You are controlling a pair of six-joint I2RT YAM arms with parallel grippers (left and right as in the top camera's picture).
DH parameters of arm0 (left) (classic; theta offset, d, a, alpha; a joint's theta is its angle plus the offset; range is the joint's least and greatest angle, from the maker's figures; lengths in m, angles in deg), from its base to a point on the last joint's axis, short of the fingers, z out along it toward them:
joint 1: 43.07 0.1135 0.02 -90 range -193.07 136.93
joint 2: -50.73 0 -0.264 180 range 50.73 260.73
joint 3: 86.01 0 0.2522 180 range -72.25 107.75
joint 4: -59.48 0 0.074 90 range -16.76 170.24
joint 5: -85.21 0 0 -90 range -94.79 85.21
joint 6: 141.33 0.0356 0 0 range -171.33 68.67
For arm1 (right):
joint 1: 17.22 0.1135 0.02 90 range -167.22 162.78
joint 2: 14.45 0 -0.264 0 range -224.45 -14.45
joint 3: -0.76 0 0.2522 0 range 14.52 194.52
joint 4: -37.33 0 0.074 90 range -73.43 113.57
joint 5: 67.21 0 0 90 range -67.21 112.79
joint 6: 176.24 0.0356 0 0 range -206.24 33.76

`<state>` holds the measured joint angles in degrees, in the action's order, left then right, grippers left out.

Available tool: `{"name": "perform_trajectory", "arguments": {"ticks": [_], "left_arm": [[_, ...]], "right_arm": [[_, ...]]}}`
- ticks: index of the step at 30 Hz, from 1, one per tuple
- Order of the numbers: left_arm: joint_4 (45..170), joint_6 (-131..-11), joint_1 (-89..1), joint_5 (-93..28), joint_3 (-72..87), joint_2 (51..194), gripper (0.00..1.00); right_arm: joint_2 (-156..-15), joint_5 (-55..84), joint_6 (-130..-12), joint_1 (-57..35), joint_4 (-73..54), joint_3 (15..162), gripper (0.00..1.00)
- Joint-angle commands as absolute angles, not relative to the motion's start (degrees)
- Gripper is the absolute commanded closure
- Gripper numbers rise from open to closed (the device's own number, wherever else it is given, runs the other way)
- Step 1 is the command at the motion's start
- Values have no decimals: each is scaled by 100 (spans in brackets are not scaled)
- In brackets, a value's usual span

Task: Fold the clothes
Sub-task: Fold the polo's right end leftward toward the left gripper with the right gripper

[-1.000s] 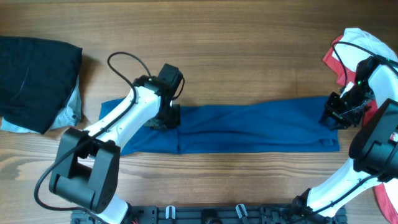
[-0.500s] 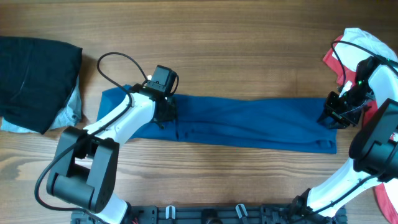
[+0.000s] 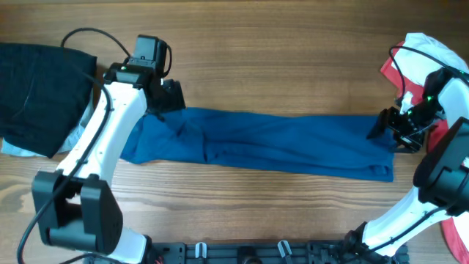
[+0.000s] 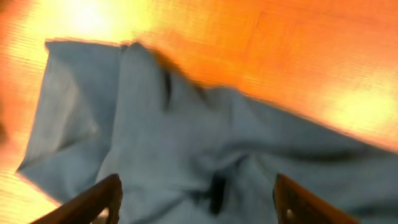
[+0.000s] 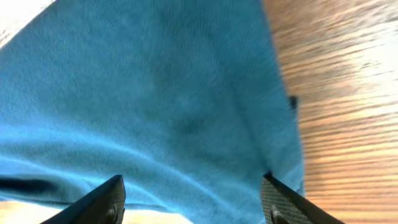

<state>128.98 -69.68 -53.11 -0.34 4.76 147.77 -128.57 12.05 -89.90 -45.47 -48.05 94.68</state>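
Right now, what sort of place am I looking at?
Likely a robot laundry-folding test bench: a wooden table, a left arm and right arm based at its edge, a blue polo shirt laid out.

The place looks like a robotics lab bench, not a home. A white left arm (image 3: pixel 110 139) and right arm (image 3: pixel 447 161) rise from a black mounting rail (image 3: pixel 249 253) at the edge of a wood-grain table (image 3: pixel 293 44) (cables (image 3: pixel 86 31) loop loose). A blue shirt (image 3: pixel 278 143) and a black garment (image 3: pixel 37 88) lie on it. Only the tabletop shows, so a lab is probable rather than certain.
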Motion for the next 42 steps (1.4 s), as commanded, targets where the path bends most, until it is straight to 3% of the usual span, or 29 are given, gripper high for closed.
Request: {"name": "perform_trajectory", "arguments": {"ticks": [1, 7, 11, 14, 16, 21, 26, 30, 36, 42], "left_arm": [[13397, -6869, -5281, -558, 483, 14711, 20], [13442, -6865, -5281, -609, 483, 14711, 19], [13480, -6867, -5287, -689, 483, 14711, 20], [13482, -6867, -5285, -689, 483, 14711, 20], [13477, -6865, -5285, -687, 483, 14711, 20], [13386, -6867, -5278, -665, 483, 14711, 20], [13329, -6867, -5117, -665, 483, 14711, 22], [13342, -6869, -4769, -670, 483, 14711, 23], [13460, -6891, -4522, -672, 483, 14711, 22], [13569, -6889, -4522, -670, 483, 14711, 21]], "right_arm": [[-12825, 1312, -9259, -4739, -4505, 8983, 25], [-12825, 1395, -9228, -4826, -3928, 8515, 20], [-12829, 899, -9331, -4824, -3452, 8229, 22], [-12829, 193, -9689, -4824, -3362, 8196, 59], [-12829, -24, -9674, -4826, -3338, 8216, 96], [-12731, -8, -9551, -4826, -3675, 8893, 96], [-12359, 1154, -8697, -4824, -4335, 10093, 96], [-11942, 1277, -8450, -4579, -4761, 10825, 96], [-11762, 2217, -8000, -2853, -5093, 10812, 96], [-12005, 2324, -6920, -951, -5086, 10657, 95]]}}
